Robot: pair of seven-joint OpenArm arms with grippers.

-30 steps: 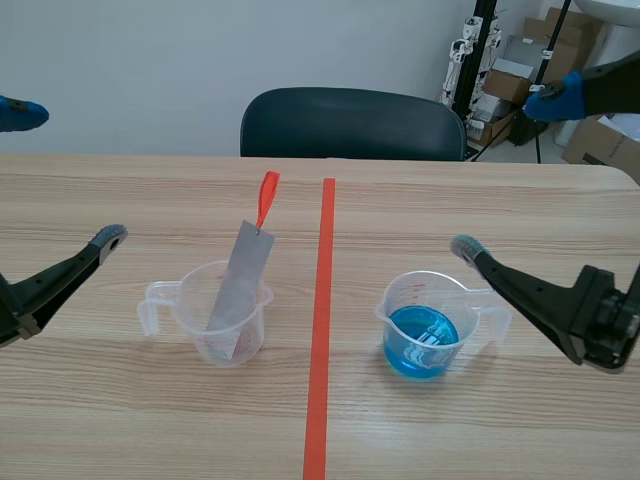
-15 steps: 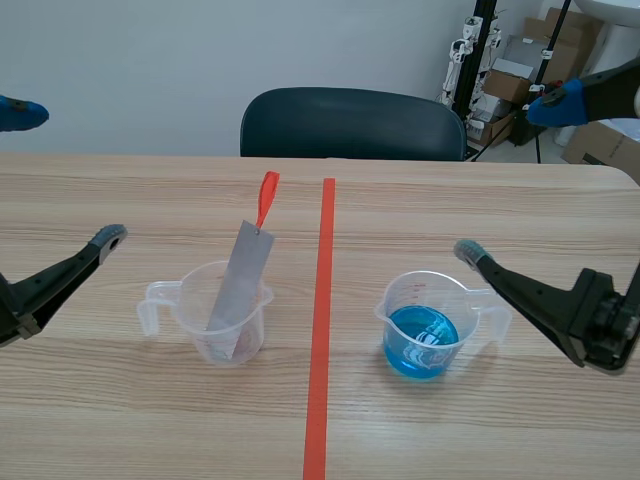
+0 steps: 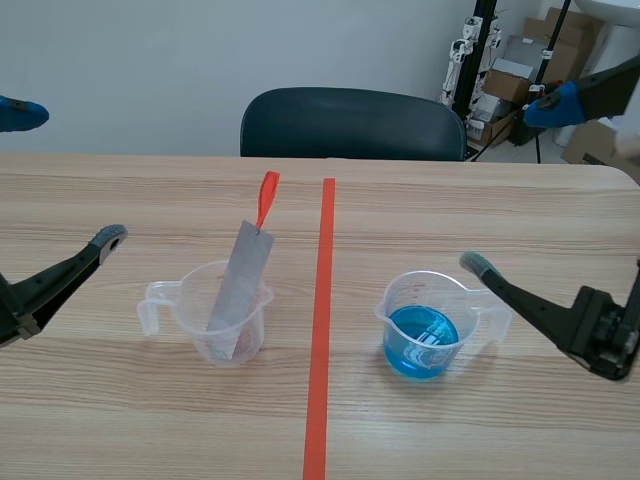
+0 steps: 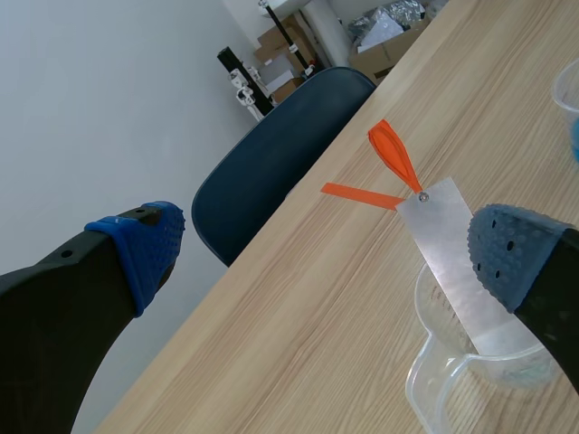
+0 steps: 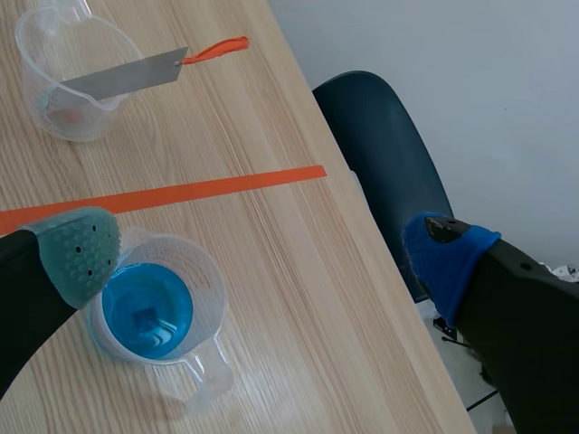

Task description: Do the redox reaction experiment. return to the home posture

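A clear beaker (image 3: 212, 325) left of the tape line holds a grey metal strip (image 3: 236, 291) with an orange-red loop (image 3: 266, 197) at its top, leaning upright. The same beaker (image 4: 470, 362) and strip (image 4: 452, 249) lie under my left gripper's fingers. Right of the line a clear beaker (image 3: 430, 322) holds blue liquid (image 3: 420, 340); the blue liquid (image 5: 145, 310) shows beside my right gripper's lower finger. My left gripper (image 3: 60, 170) is open at the table's left, empty. My right gripper (image 3: 515, 180) is open at the right, empty, one fingertip (image 3: 472, 262) just beside the blue beaker's rim.
An orange-red tape line (image 3: 320, 320) runs down the table's middle. A dark blue chair (image 3: 350, 122) stands behind the far edge. Boxes and a stand (image 3: 500, 70) sit beyond the table's far right corner.
My right gripper has drawn back slightly to the right and lower, away from the blue beaker. The left arm and both beakers have not moved.
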